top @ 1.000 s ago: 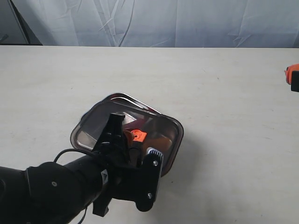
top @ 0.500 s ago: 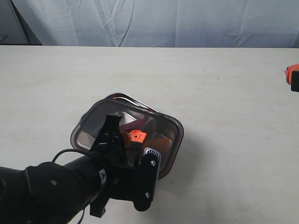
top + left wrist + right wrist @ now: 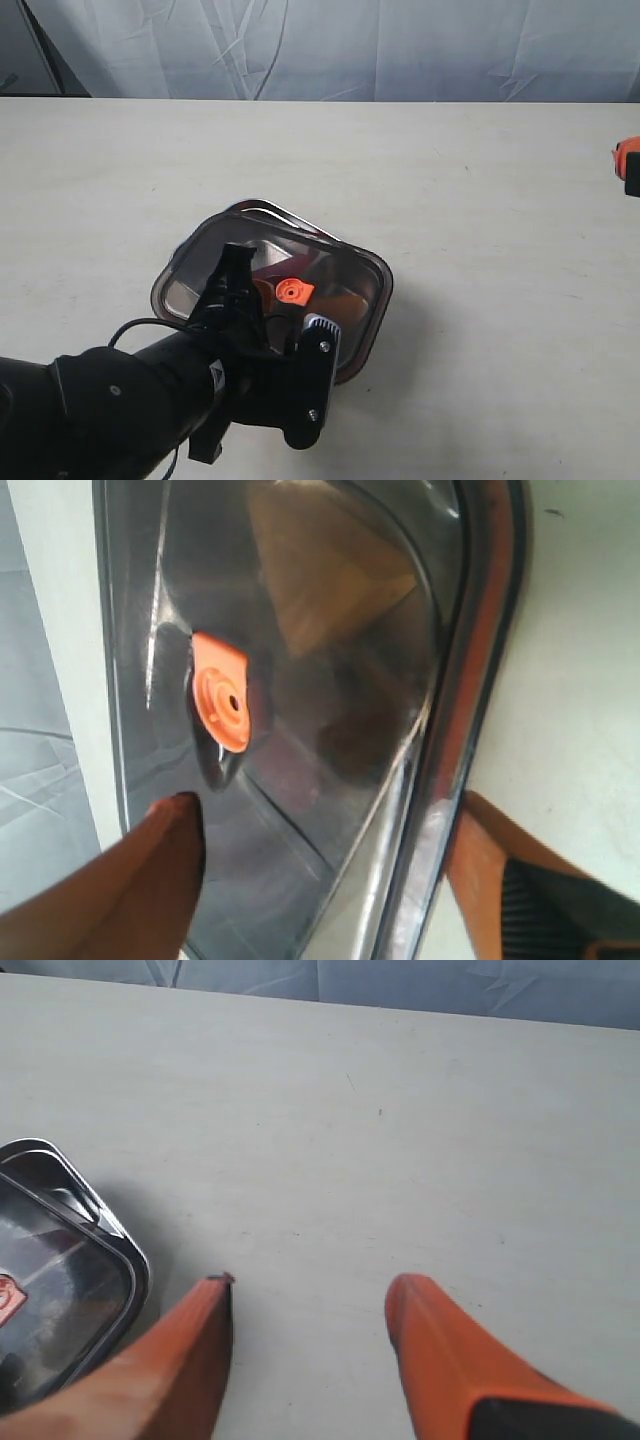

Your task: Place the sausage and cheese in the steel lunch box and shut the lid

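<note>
The left claw (image 3: 278, 305) has barely moved. The lid (image 3: 330, 265) has not moved and lies on top of the steel lunch box (image 3: 262, 207). So I think the closing is almost done, and the arm is letting go. The lid may still need a push down, because I cannot tell if it sits tight all the way round.

The left claw is spread wide. One finger hangs over the lid and the other is out past its edge. It is not pinching anything. The right claw (image 3: 310, 1300) is spread too, with only bare table under it, well away to the right of the box.

The lid is dark and see-through, with round corners, a thin orange strip (image 3: 490, 630) along its edge and a small orange valve (image 3: 293, 291) in the middle. The box is shiny metal, and its rim peeks out at the far side.

Under the lid there is a pale wedge, which I take to be the cheese (image 3: 325, 585). I cannot make out the sausage through the dark plastic.

The table is pale and flat.
</note>
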Controlling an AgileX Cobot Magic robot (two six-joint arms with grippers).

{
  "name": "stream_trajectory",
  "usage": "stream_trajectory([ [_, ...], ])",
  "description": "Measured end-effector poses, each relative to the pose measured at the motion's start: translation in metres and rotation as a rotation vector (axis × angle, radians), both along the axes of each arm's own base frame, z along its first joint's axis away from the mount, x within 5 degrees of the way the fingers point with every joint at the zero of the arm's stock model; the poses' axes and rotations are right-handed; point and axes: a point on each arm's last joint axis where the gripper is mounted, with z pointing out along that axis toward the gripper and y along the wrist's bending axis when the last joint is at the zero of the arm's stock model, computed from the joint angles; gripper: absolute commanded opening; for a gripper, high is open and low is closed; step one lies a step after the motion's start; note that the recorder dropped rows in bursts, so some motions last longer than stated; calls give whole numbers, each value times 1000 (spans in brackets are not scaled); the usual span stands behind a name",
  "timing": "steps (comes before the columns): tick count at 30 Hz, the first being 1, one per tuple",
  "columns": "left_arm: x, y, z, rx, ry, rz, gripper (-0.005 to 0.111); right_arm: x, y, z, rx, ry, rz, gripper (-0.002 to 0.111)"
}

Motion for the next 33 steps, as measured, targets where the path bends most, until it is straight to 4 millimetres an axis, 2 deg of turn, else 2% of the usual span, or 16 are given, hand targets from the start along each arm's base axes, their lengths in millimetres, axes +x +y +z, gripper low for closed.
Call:
stream_trajectory([
  [33, 1, 5, 0, 43, -8, 28, 65, 0, -1, 0, -7, 3, -3, 49],
])
